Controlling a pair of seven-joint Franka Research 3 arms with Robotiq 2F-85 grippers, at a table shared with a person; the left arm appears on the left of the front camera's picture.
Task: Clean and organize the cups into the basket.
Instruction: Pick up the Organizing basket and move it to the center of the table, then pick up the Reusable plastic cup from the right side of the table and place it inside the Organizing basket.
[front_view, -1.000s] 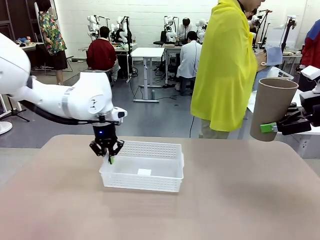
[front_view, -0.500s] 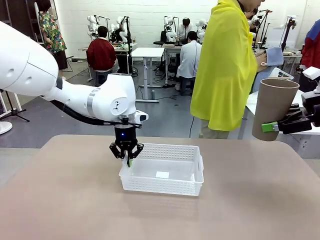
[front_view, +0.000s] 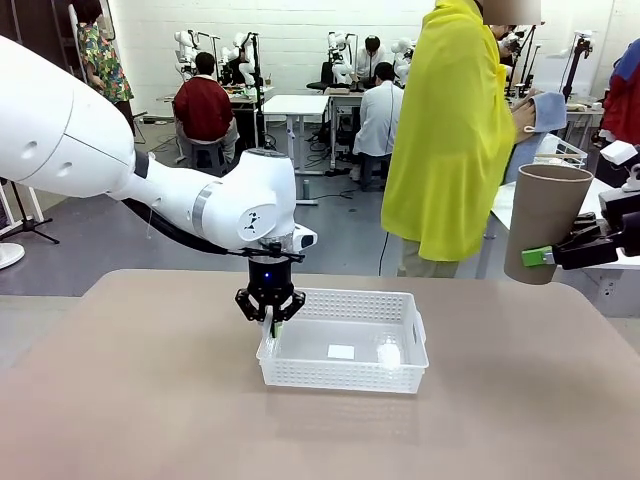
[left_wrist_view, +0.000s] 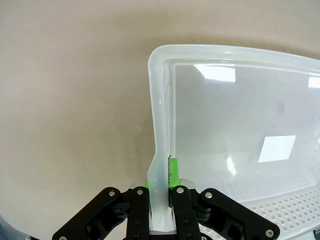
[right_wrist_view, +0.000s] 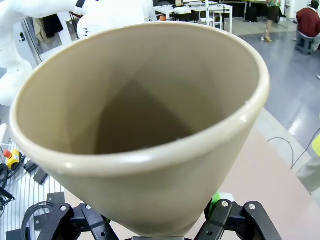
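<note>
Pinching the left wall of the basket (front_view: 340, 378), the left gripper (front_view: 271, 320) squeezes tight; the right gripper (front_view: 545, 257) hugs a brown cup (front_view: 545, 212) upright, well off to the right.

1. The bench (front_view: 500, 420) has a plain matte top of pale brown-beige colour, across the whole width of the front view.
2. Its far edge is straight and both far corners are rounded.
3. Directly on it stands a white plastic basket (front_view: 340, 378), shallow and rectangular, with fine mesh sides and a thick rim.
4. The basket sits flat near the middle of the bench, one long side turned to the front camera.
5. A soft shadow lies on the bench just in front of the basket.
</note>
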